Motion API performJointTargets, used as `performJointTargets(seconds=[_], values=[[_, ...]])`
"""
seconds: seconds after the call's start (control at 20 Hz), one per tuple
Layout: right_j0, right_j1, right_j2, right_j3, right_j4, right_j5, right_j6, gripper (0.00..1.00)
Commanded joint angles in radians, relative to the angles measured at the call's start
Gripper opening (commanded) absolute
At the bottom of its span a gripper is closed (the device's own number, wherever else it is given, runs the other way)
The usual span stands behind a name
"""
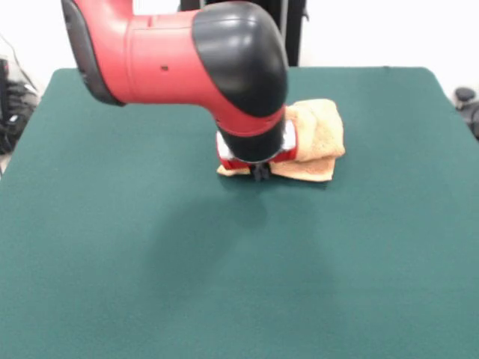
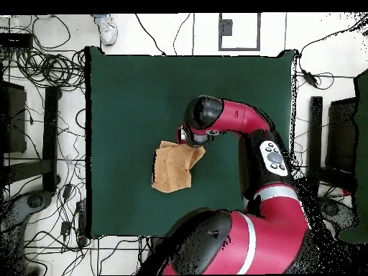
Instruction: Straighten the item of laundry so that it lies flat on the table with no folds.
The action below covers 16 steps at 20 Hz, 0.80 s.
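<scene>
the arm (image 1: 194, 60) reaches low over the green desk (image 1: 112, 224), its fingers (image 1: 259, 172) at the front edge of the folded tan towel (image 1: 318, 138); i cannot tell if they grip. the towel lies near the desk's middle.

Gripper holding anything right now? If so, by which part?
Cannot be told. The gripper is down at the edge of the folded towel nearest the front camera, but the wrist hides whether it is clamped on the cloth.
</scene>
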Motion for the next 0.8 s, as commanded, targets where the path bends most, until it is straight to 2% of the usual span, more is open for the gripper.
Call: performJointTargets(seconds=[0.05,0.8], values=[[0.009,0.041,0.095,0.039,0.055,0.149,-0.028,0.0],[-0.009,0.065,0.121,0.047,0.078,0.203,-0.056,0.0]])
